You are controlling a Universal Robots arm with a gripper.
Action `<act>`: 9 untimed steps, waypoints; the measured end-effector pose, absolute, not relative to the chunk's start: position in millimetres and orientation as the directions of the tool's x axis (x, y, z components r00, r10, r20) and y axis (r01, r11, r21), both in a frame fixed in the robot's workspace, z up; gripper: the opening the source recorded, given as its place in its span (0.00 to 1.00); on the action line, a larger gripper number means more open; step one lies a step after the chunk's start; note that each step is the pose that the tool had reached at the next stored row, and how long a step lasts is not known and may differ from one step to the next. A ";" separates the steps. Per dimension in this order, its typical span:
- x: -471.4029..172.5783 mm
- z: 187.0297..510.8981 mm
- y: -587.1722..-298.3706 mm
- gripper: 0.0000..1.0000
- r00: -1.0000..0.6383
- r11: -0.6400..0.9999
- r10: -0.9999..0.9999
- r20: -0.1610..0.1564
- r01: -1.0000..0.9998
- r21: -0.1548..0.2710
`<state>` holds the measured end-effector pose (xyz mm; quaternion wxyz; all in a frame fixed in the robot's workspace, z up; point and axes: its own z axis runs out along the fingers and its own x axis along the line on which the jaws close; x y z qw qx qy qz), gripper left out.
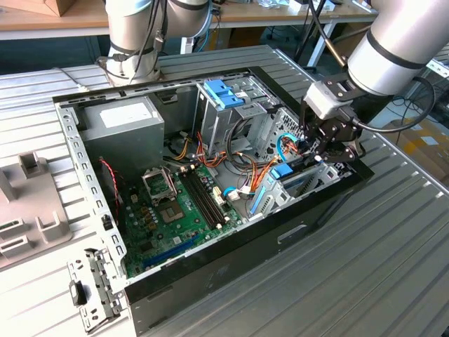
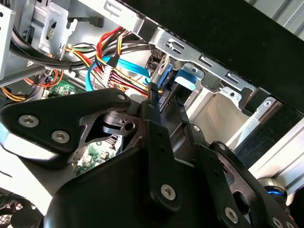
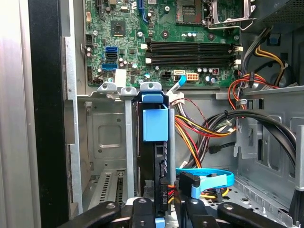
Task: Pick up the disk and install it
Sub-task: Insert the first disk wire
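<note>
The disk (image 3: 155, 124) stands on edge in a slot of the grey drive bay (image 3: 107, 142) inside the open computer case, its blue bracket facing the first wrist view. In the exterior view the disk (image 1: 283, 171) sits in the bay at the case's front corner, on the exterior view's right. My gripper (image 1: 319, 149) hangs right over it. Its black fingers (image 3: 143, 209) flank the disk's near end in the first wrist view, not yet closed on it. In the second wrist view the disk (image 2: 164, 78) sits just ahead of the fingertips.
Red, yellow and orange wire bundles (image 3: 194, 128) and a blue flat cable (image 3: 209, 178) run close beside the bay. The green motherboard (image 1: 175, 203) lies in the case's middle, a grey power-supply box (image 1: 123, 130) at the back. A second arm's base (image 1: 133, 42) stands behind the case.
</note>
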<state>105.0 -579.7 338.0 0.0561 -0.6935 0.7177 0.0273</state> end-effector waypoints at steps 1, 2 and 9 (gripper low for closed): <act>105.0 338.0 -579.7 0.31 -0.032 0.037 -0.992 -0.118 -0.999 -0.039; 105.0 338.0 -579.7 0.31 -0.032 0.037 -0.992 -0.119 -0.999 -0.039; 105.0 349.0 -579.7 0.31 -0.032 0.037 -0.992 -0.120 -0.999 -0.039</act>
